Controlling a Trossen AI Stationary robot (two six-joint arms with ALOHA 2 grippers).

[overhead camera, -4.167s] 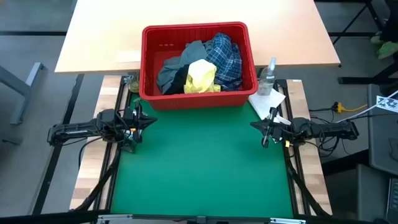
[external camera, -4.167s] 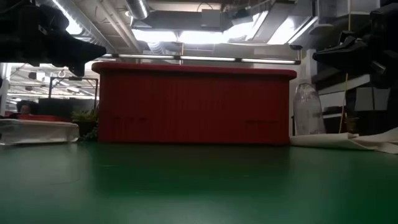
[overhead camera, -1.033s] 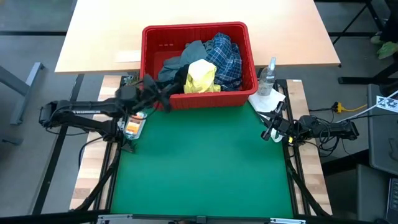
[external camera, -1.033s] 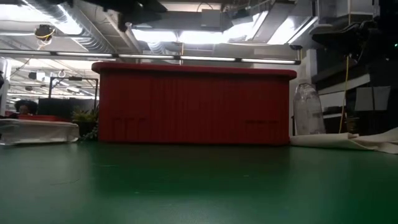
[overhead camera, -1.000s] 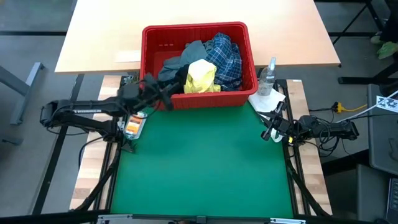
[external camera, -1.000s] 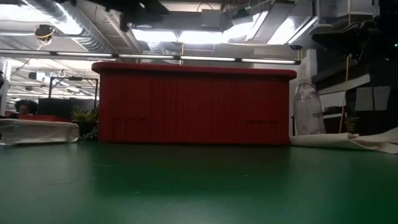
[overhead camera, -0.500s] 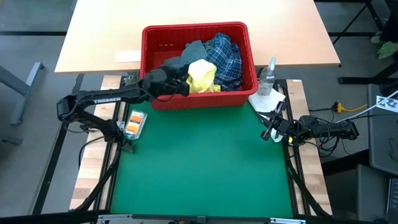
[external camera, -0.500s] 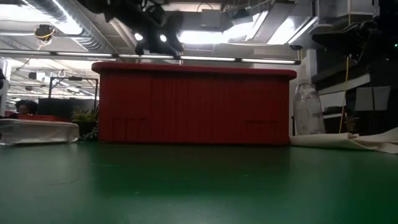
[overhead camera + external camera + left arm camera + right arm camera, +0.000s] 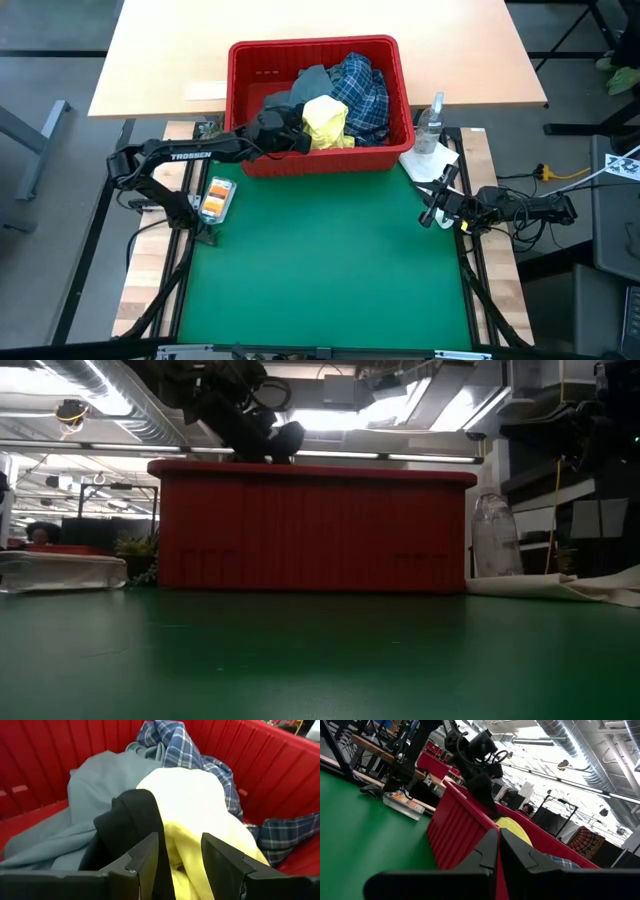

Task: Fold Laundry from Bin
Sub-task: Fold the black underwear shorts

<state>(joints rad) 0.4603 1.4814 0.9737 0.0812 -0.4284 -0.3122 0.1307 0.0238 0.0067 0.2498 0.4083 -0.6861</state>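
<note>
Two open left gripper (image 9: 179,851) fingers straddle yellow garment (image 9: 200,825)

Resting on green-matted surface (image 9: 320,270): red bin (image 9: 245,100), clear bottle (image 9: 431,125), white paper towel (image 9: 432,163), small packet (image 9: 213,198).

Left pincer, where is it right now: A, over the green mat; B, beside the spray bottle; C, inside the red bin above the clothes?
C: the left pincer hangs open in the red bin, just over the yellow garment.
</note>
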